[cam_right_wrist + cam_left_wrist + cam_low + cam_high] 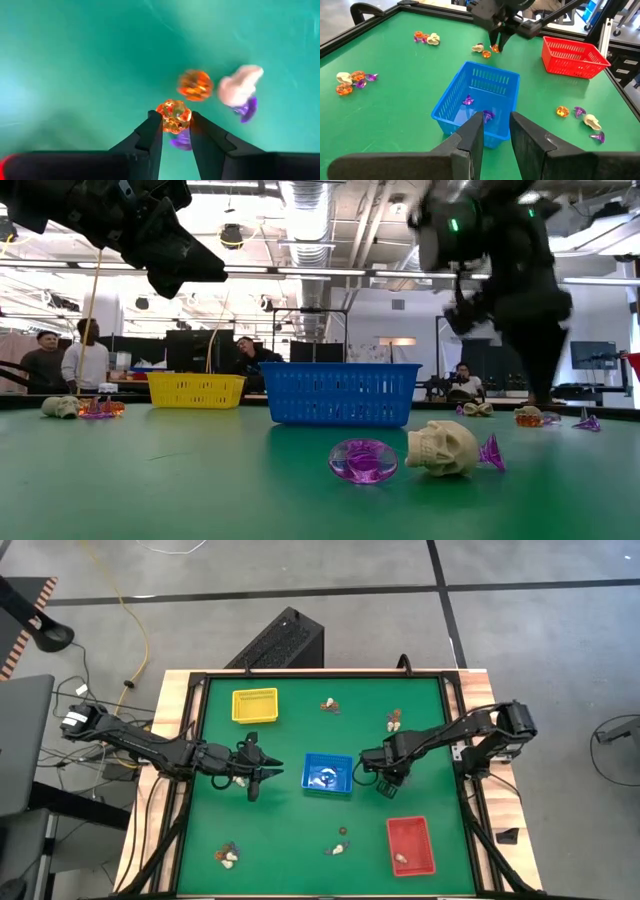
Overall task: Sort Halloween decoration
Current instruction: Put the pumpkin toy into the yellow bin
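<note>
My right gripper (pixel 386 783) hangs to the right of the blue tray (pixel 327 774), its fingers pointing down, shut on an orange pumpkin trinket (pixel 173 116). Under it lie another orange trinket (pixel 195 85), a cream skull (pixel 240 84) and purple pieces (pixel 247 109). My left gripper (pixel 495 120) hovers at the blue tray's left side, open and empty. Two purple trinkets (pixel 469 100) lie in the blue tray. More small groups sit on the mat at the far side (pixel 330 705), far right (pixel 395 720), near left (pixel 230 856) and near middle (pixel 340 845). My right gripper pinches the orange pumpkin trinket (pixel 173 116) between its two fingertips (pixel 156 125), one on each side of its round body. The fingers come from above, pointing down. The trinket looks raised a little above the other pieces on the mat.
The yellow tray (pixel 254 705) stands at the far left and the red tray (pixel 411 845) at the near right, with a cream piece (pixel 401 860) inside. A raised black rim (pixel 300 673) borders the green mat. People sit in the room beyond (pixel 60 360).
</note>
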You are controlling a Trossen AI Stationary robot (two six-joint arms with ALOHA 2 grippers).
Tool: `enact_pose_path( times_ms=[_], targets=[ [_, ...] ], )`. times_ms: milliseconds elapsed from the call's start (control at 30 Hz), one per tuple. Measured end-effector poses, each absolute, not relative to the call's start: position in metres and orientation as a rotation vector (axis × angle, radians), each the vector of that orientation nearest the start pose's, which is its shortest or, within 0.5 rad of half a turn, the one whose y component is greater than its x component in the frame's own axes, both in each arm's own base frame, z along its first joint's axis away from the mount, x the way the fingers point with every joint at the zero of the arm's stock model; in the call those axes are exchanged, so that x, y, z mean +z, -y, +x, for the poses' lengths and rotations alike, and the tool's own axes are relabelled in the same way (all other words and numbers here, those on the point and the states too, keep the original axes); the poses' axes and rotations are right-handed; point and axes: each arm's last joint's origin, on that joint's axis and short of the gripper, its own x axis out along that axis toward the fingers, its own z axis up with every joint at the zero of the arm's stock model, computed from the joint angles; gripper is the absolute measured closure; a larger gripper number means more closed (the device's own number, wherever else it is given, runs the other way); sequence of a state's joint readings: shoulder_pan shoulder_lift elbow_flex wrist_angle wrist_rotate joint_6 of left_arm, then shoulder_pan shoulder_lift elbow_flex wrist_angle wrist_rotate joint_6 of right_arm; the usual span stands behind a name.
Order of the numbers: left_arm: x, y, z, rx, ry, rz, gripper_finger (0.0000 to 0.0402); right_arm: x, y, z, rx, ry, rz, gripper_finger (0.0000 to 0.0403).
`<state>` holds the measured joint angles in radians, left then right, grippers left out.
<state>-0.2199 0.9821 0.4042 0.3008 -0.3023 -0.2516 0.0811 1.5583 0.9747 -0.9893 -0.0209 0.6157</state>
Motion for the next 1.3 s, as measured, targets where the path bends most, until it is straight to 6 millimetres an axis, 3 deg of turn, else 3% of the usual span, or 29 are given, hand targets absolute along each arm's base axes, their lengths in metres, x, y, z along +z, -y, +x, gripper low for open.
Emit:
enact_pose_path(
  times_ms=[367,533,700,800,1133,1300],
  targets=[
    [0.213,0.036,0.2,0.115,-0.256,-0.178,0.0319,0.246,-0.027,0.309,-0.219,-1.079,0.288,0.0302],
    [0.213,0.036,0.2,0.115,-0.256,-0.178,0.0319,0.265,-0.015,0.335,-0.134,-0.779,0.215,0.0303],
    [0.213,0.036,0.2,0.115,-0.255,-0.178,0.0319,0.28,0.017,0.36,-0.147,-0.477,0.153,0.0303],
    [0.214,0.036,0.2,0.114,-0.253,-0.179,0.0319,0.276,0.041,0.381,-0.122,-0.361,0.161,0.0303],
    [0.21,0.036,0.199,0.11,-0.293,-0.166,0.0319,0.252,0.131,0.491,-0.205,-0.291,0.181,0.0303],
    [0.205,0.036,0.197,0.114,-0.35,-0.131,0.0319,0.231,0.166,0.525,-0.238,-0.357,0.204,0.0303]
  ],
)
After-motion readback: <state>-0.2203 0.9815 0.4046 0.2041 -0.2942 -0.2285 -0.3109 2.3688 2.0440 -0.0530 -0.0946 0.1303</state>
